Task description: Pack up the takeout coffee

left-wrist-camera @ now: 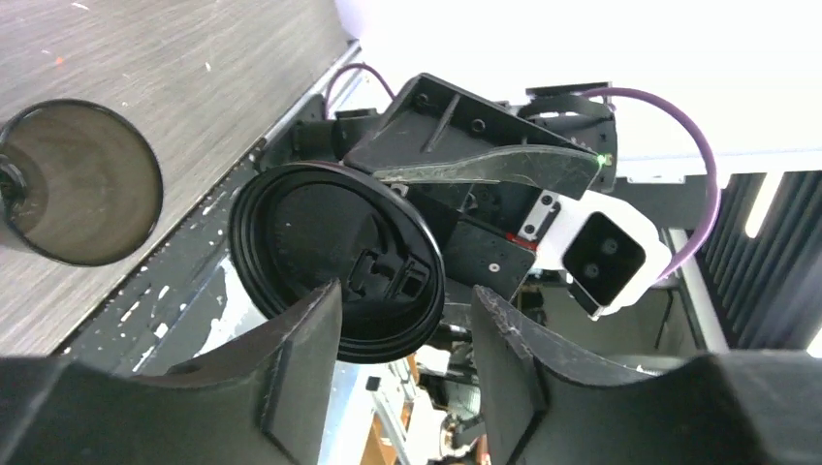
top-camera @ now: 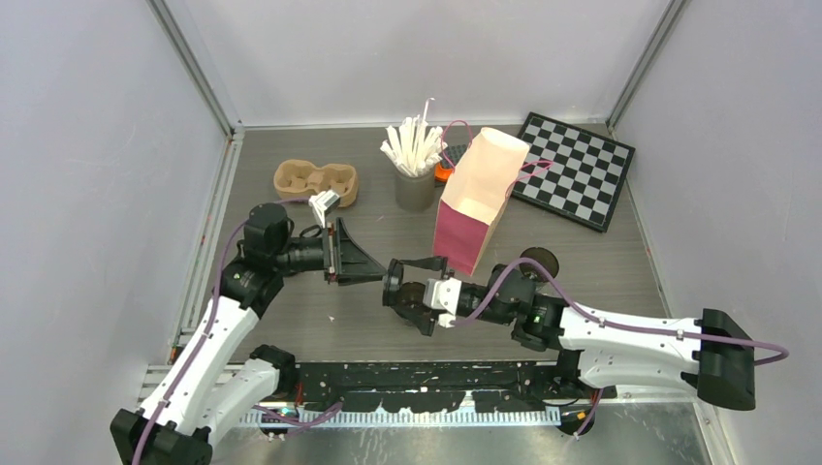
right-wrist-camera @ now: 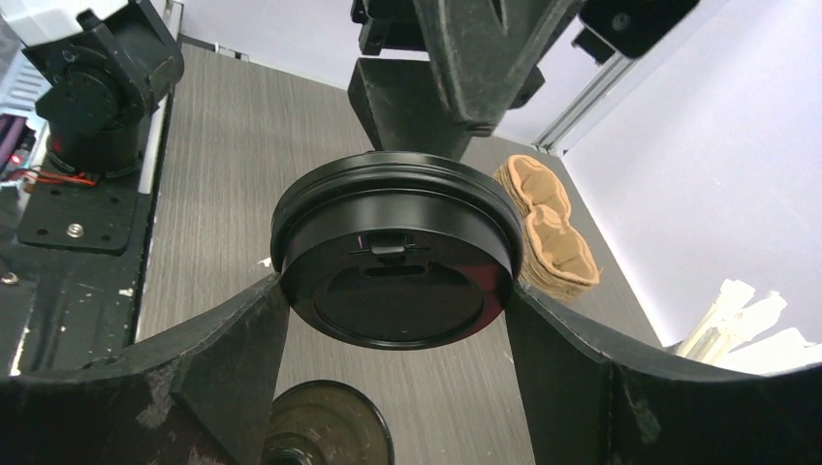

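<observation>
My right gripper (top-camera: 399, 291) (right-wrist-camera: 393, 300) is shut on a round black plastic lid (right-wrist-camera: 393, 262), one finger on each edge, and holds it above the table. No cup body shows under the lid. My left gripper (top-camera: 373, 269) (left-wrist-camera: 405, 291) is open and empty, its fingertips right in front of the lid (left-wrist-camera: 320, 252). A dark cup with an open brownish mouth (right-wrist-camera: 320, 426) (left-wrist-camera: 78, 184) stands on the table below the right gripper. A second dark cup (top-camera: 538, 260) stands behind the right arm.
A pink-and-tan paper bag (top-camera: 475, 199) stands open at mid-table. The tan pulp two-cup tray (top-camera: 315, 181) (right-wrist-camera: 548, 228) lies at the back left. A grey cup of white sticks (top-camera: 415, 184) and a chessboard (top-camera: 572, 170) are at the back.
</observation>
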You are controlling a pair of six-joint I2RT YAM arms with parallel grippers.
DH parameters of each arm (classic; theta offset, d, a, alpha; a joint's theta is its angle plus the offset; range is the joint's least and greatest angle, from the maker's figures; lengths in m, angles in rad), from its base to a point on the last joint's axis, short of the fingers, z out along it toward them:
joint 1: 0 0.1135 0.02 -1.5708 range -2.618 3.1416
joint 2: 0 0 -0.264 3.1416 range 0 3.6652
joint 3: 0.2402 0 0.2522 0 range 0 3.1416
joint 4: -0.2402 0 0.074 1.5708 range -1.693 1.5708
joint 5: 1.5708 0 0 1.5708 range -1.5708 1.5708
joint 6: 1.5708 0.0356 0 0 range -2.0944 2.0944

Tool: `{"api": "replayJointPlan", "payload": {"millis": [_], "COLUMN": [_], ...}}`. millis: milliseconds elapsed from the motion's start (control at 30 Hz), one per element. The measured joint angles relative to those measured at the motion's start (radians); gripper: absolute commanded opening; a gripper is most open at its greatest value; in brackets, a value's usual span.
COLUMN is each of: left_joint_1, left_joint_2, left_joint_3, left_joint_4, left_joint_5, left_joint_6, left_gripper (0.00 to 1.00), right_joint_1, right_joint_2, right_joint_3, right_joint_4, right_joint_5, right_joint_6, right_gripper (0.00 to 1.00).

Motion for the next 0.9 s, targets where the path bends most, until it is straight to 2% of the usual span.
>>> {"api": "replayJointPlan", "payload": {"millis": [133, 233, 367, 633, 800, 900], "left_joint_1": [0.000, 0.000, 0.000, 0.034, 0.144, 0.228], "left_joint_2": [0.002, 0.008, 0.022, 0.055, -0.006, -0.060], "left_joint_3": [0.086, 0.150, 0.153, 0.021, -0.050, -0.099], "left_joint_4": [-0.204, -0.348, -0.454, -0.469, -0.465, -0.443], "left_joint_5": [-0.102, -0.230, -0.380, -0.500, -0.518, -0.473], "left_joint_6": [0.157, 0.283, 0.375, 0.401, 0.398, 0.377], "left_gripper": [0.74, 0.86, 0.99, 1.00, 0.98, 0.94], "right_joint_1": [0.000, 0.001, 0.001, 0.001, 0.001, 0.003], "right_joint_2": [-0.043, -0.070, -0.075, 0.055, 0.177, 0.261], "right_joint_3": [0.000, 0.006, 0.114, 0.581, 0.722, 0.754], "right_joint_4": [-0.056, -0.137, -0.404, -1.011, -1.276, -1.376], "right_joint_5": [0.044, 0.122, 0.271, 0.487, 0.491, 0.468], "right_joint_6": [0.097, 0.213, 0.419, 0.814, 1.006, 1.085], "right_gripper": [0.75, 0.74, 0.74, 0.75, 0.74, 0.74]}}
